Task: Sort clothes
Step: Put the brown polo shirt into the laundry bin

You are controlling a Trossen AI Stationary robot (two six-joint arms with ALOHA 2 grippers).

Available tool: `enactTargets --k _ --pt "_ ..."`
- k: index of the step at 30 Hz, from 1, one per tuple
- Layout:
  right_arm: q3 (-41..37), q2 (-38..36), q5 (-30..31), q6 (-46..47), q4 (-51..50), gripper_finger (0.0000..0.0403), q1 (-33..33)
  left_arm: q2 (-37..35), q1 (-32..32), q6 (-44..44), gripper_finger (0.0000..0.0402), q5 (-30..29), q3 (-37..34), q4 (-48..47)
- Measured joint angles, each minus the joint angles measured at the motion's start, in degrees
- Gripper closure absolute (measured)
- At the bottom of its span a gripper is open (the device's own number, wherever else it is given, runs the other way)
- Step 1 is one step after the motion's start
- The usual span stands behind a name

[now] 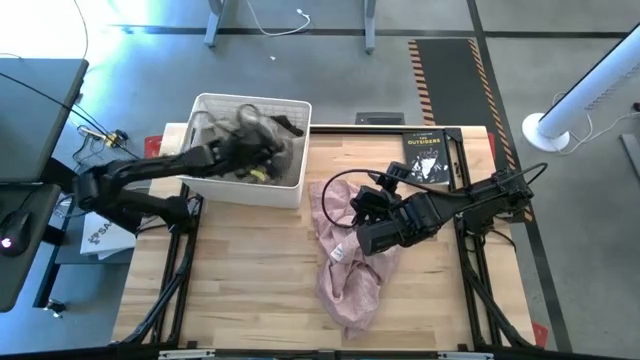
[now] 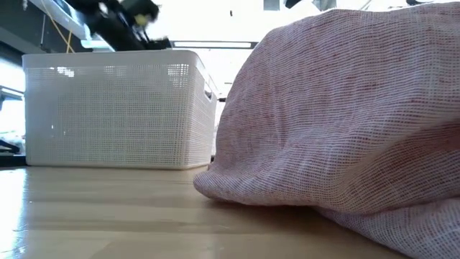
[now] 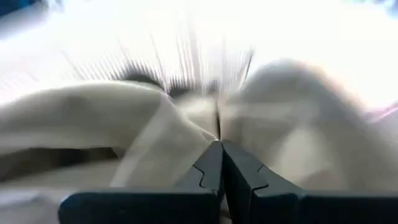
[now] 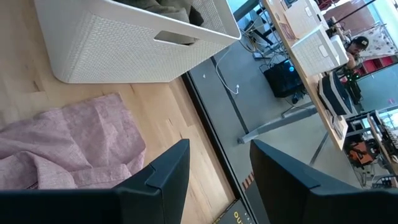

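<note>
Here the left gripper, fingers together, is over the white basket upper left; the right gripper, fingers apart, hovers above the pink garment at centre.

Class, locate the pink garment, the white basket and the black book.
pink garment (image 1: pixel 350 275): high view, middle of the cloth.
white basket (image 1: pixel 215 186): high view, near wall.
black book (image 1: pixel 426 157): high view, front cover.

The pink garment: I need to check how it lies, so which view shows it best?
The high view: the whole pink garment lies on the table beside the basket. The low view fills with one fold; the right wrist shows a corner; the left wrist shows none.
</note>
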Motion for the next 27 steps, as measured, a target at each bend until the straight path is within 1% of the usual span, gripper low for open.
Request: enactTargets --k 5,8,11,13,15,18,21,24,27 --pt "0.00 0.00 -0.44 0.48 0.01 0.0238 0.04 -12.90 -2.08 -0.95 0.0398 -0.60 0.02 0.29" --pt "0.00 0.00 -1.67 1.30 -0.01 0.0238 0.04 -18.60 -2.64 -0.20 0.0398 -3.54 0.09 -0.54" --pt "0.00 0.00 -2.72 1.59 -0.01 0.0238 0.13 -21.54 -2.63 -0.14 0.0397 -9.92 0.11 -3.44" --pt "0.00 0.00 -3.25 1.71 0.02 0.0238 0.19 -21.85 -2.49 -0.13 0.0396 -13.97 0.11 -5.08" --pt "0.00 0.00 -3.76 2.54 -0.01 0.0238 0.26 -21.45 -2.41 0.41 0.0387 -14.96 0.11 -5.82" --pt "0.00 0.02 -3.81 2.64 -0.01 0.0238 0.28 -20.35 -2.40 1.85 0.0355 -12.99 0.11 -4.27" --pt "0.00 0.02 -3.80 2.64 -0.01 0.0238 0.26 -20.04 -2.40 2.90 0.0305 -10.27 0.11 -2.49" --pt "0.00 0.02 -3.80 2.64 -0.01 0.0238 0.26 -21.19 -2.44 2.98 0.0256 -10.26 0.13 0.00" --pt "0.00 0.02 -4.12 2.82 -0.01 0.0238 0.28 -22.24 -2.51 2.56 0.0228 -10.81 0.24 0.82"
